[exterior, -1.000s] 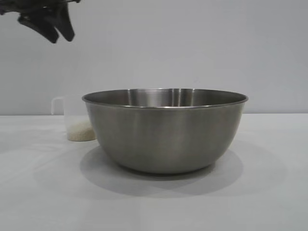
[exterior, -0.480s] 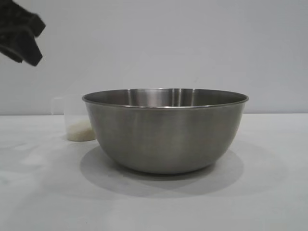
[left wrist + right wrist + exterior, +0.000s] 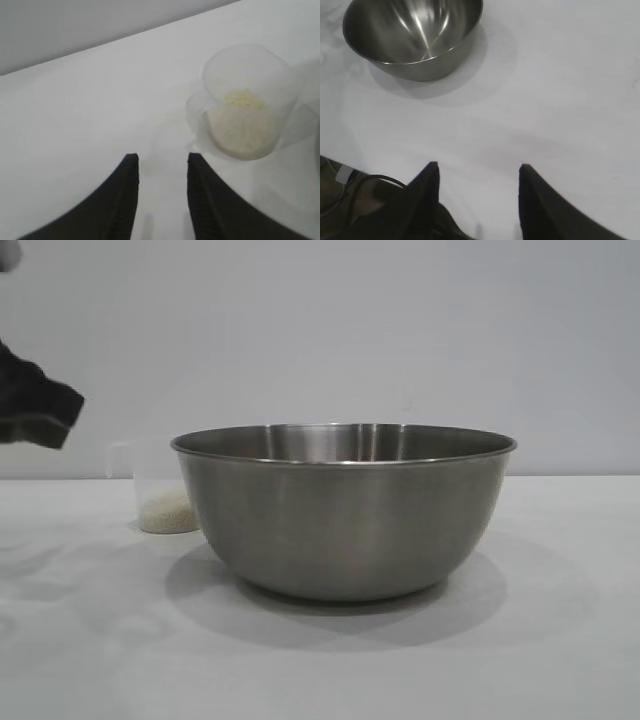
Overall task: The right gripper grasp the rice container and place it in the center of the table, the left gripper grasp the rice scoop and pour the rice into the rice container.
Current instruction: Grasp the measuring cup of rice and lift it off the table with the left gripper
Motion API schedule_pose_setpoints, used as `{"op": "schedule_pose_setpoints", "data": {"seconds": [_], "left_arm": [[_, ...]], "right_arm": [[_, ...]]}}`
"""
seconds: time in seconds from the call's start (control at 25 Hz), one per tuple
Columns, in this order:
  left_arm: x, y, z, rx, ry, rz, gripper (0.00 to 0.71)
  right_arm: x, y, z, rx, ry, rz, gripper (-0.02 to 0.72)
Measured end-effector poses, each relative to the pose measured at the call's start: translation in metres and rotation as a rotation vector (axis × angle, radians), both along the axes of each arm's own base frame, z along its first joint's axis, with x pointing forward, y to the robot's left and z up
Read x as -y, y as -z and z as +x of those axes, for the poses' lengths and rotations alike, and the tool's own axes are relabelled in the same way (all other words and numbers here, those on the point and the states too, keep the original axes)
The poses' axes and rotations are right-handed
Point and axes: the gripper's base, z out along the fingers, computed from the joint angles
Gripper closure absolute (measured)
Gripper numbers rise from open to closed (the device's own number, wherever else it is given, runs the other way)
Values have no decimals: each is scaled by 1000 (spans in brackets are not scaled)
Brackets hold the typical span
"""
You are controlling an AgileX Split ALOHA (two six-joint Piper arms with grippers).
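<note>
The rice container [image 3: 343, 510], a large steel bowl, stands on the white table [image 3: 560, 640] in the middle of the exterior view, and it looks empty in the right wrist view [image 3: 412, 35]. Behind it to the left stands the rice scoop [image 3: 150, 490], a small clear cup holding rice [image 3: 167, 512]. My left gripper [image 3: 35, 410] hangs at the far left, above and to the left of the scoop. In the left wrist view it [image 3: 160, 159] is open and empty, a short way from the scoop [image 3: 245, 65] and its rice [image 3: 242, 122]. My right gripper [image 3: 477, 167] is open and empty, far from the bowl.
A plain grey wall runs behind the table. In the right wrist view the table's edge lies close to the right gripper, with a dark cable [image 3: 365, 181] and a small white piece [image 3: 342, 174] below it.
The left gripper has come down from the top left corner of the exterior view to about the level of the scoop's top. Bowl and scoop have not moved.
</note>
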Motion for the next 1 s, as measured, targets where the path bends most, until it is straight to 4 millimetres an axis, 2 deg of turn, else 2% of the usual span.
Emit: {"op": "schedule_pose_setpoints", "data": {"seconds": [0.32,0.56,1.0], "left_arm": [[1,20,2,-54,-6,8,473],[7,20,21,-11,-9,-7,473],[12,34,47,12,-52,-21,473]], "right_arm": [[0,0,0,0,0,0,363],[0,0,0,0,0,0,363],[0,0,0,0,0,0,363]]}}
